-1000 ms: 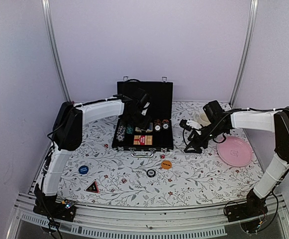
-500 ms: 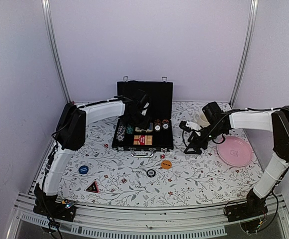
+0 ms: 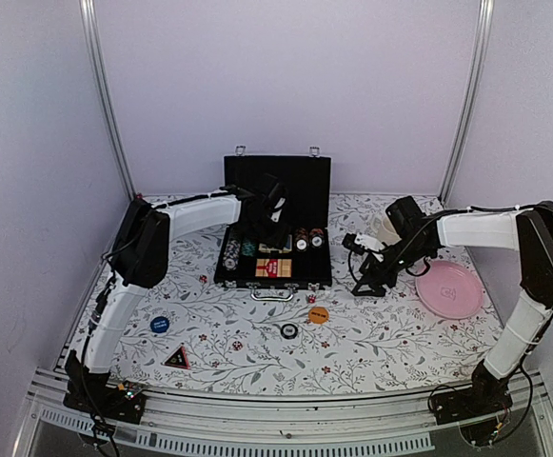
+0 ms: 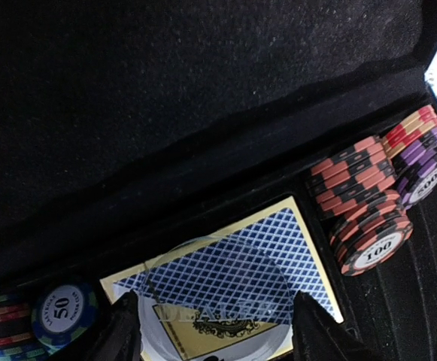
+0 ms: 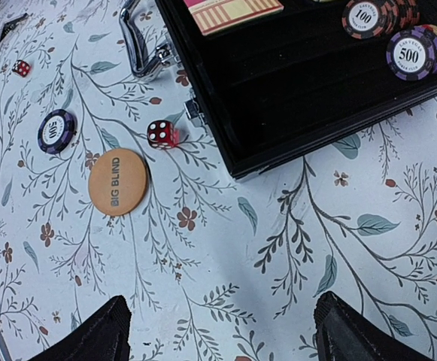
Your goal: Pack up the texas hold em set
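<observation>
The black briefcase (image 3: 320,269) stands open at the table's back centre, holding striped chips (image 4: 368,226), a blue card deck (image 4: 278,241) and a red deck (image 3: 274,268). My left gripper (image 3: 265,227) reaches into it. In the left wrist view the left gripper (image 4: 214,335) is open, and a clear round button (image 4: 226,301) lies flat on the blue deck between its fingers. My right gripper (image 3: 360,278) hangs open just right of the case, over bare cloth (image 5: 218,338). On the table lie an orange button (image 5: 118,181), a red die (image 5: 162,134), a purple chip (image 5: 56,131), a blue button (image 3: 160,324) and a triangle token (image 3: 176,358).
A pink plate (image 3: 449,288) sits at the right, and a cream mug (image 3: 385,227) stands behind my right arm. A second red die (image 5: 21,68) lies farther left. The case's silver handle (image 5: 143,53) juts toward the near side.
My left gripper's fingers have spread a little wider around the clear button. The right gripper has sunk slightly.
</observation>
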Controlling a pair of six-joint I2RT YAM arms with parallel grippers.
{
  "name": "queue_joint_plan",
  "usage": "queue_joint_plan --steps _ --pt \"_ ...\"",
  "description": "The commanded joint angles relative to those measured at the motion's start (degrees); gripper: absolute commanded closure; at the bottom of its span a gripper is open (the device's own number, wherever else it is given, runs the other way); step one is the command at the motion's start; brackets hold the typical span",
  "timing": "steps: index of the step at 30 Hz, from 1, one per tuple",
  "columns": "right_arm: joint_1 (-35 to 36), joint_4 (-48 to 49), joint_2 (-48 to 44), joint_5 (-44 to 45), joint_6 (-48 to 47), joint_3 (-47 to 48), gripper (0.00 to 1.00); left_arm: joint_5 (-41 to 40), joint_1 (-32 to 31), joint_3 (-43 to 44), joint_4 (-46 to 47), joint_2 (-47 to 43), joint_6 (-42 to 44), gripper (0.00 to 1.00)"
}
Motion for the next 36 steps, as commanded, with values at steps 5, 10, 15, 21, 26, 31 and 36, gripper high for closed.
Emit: queue_joint_plan --steps 5,10,15,21,26,31,36 --pt "-0.01 -0.5 1.41 -0.26 -0.1 0.82 0.17 0.83 0.76 0.36 -0.48 -2.87 -0.37 0.28" --pt "-0.05 -0.69 1.36 -0.09 -0.27 0.9 0.17 0.88 0.43 -4.74 -0.82 -10.27 -1.48 0.28" --pt "0.06 -0.9 1.09 -0.14 -0.57 0.93 0.17 2.13 -0.15 -18.54 -0.79 -22.73 -3.86 0.28" --pt "0.76 -1.22 0.99 -0.26 -0.9 1.25 0.17 1.39 -2.03 -36.71 -2.85 -37.48 -6.31 0.28" --pt "1.9 -1.4 1.34 0.22 -1.24 1.26 0.17 3.08 -3.84 -49.67 -7.99 -45.45 -7.47 0.27" --pt "2.7 -1.59 1.93 0.37 -1.37 1.32 0.17 8.48 -7.69 -61.95 -13.03 -52.93 -7.95 0.25" --pt "3.35 -1.67 2.24 0.98 -1.46 1.43 0.17 10.15 -10.75 -72.06 -16.65 -58.34 -12.63 0.23"
